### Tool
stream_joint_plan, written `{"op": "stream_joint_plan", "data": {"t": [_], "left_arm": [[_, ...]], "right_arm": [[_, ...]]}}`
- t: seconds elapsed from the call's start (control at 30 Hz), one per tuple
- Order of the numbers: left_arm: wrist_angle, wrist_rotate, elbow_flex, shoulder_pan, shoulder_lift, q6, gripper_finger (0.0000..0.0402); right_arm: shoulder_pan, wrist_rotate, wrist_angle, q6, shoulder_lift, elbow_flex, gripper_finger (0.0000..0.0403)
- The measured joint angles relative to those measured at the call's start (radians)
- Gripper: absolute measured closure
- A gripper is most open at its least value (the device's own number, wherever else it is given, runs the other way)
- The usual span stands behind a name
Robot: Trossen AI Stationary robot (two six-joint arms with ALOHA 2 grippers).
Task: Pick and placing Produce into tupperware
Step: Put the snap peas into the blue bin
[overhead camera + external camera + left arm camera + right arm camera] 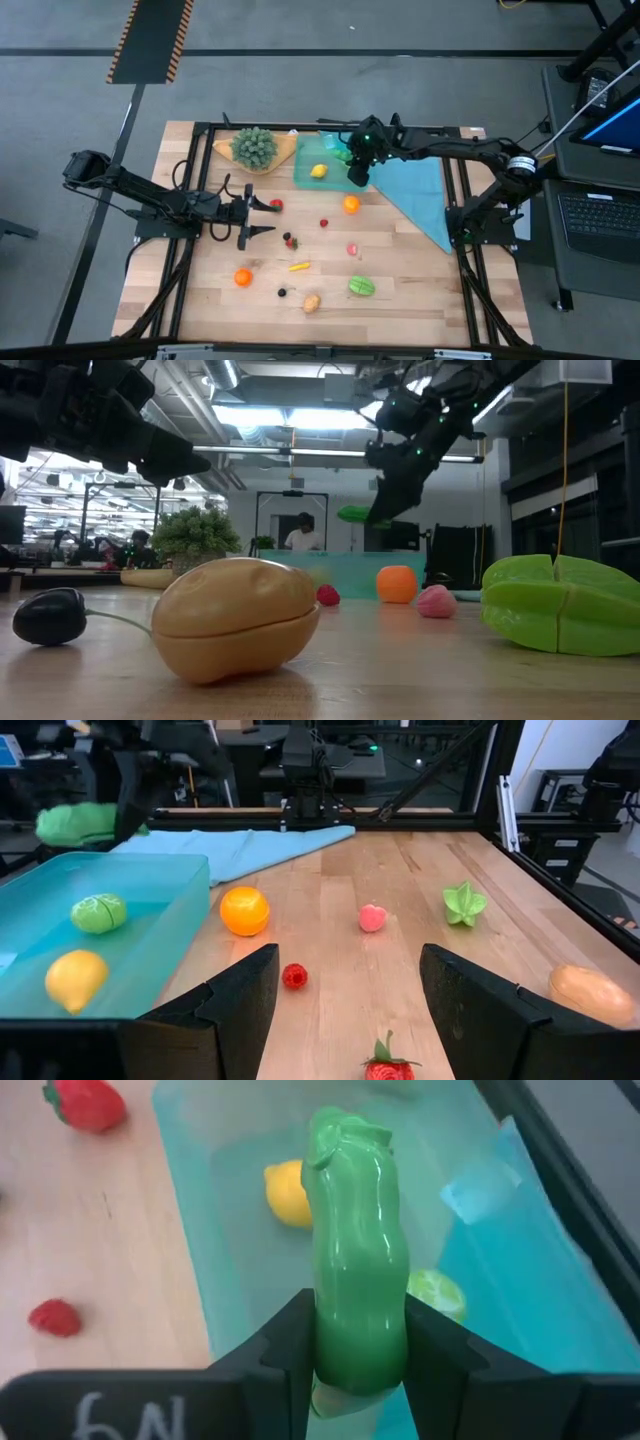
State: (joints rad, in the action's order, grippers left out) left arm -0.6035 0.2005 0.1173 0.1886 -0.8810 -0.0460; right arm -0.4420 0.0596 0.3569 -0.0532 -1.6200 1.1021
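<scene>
Right end effector point(357, 1365): clenched on a long green vegetable point(356, 1260), fingers pressed to both its sides, held above the tupperware point(322, 181).
Tupperware: far middle of the tabletop point(400, 290), holding a yellow lemon point(318, 171) and a round green piece point(434, 1293).
Left end effector point(262, 218): released, fingers spread wide, raised over the left of the tabletop, touching nothing.
Other produce: orange point(351, 204) just beside the tupperware; the rest scattered nearer.

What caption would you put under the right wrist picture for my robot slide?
The right pincer holds a long green vegetable above the teal tupperware, where a lemon and a lime lie.
</scene>
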Motion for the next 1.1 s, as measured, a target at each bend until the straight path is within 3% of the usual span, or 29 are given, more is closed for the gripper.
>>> {"op": "stream_joint_plan", "data": {"t": [0.13, 0.47, 0.9, 1.1], "left_arm": [[0.004, 0.0, 0.0, 0.0, 0.0, 0.0, 0.0165], [0.005, 0.0, 0.0, 0.0, 0.0, 0.0, 0.0165], [0.014, 0.0, 0.0, 0.0, 0.0, 0.0, 0.0165], [0.024, 0.0, 0.0, 0.0, 0.0, 0.0, 0.0165]], "right_arm": [[0.001, 0.047, -0.077, 0.005, -0.046, -0.036, 0.0285], [0.001, 0.049, -0.135, -0.002, -0.17, -0.039, 0.0285], [0.001, 0.049, -0.15, -0.007, -0.228, -0.039, 0.0284], [0.001, 0.049, -0.156, 0.008, -0.227, -0.039, 0.0247]]}}
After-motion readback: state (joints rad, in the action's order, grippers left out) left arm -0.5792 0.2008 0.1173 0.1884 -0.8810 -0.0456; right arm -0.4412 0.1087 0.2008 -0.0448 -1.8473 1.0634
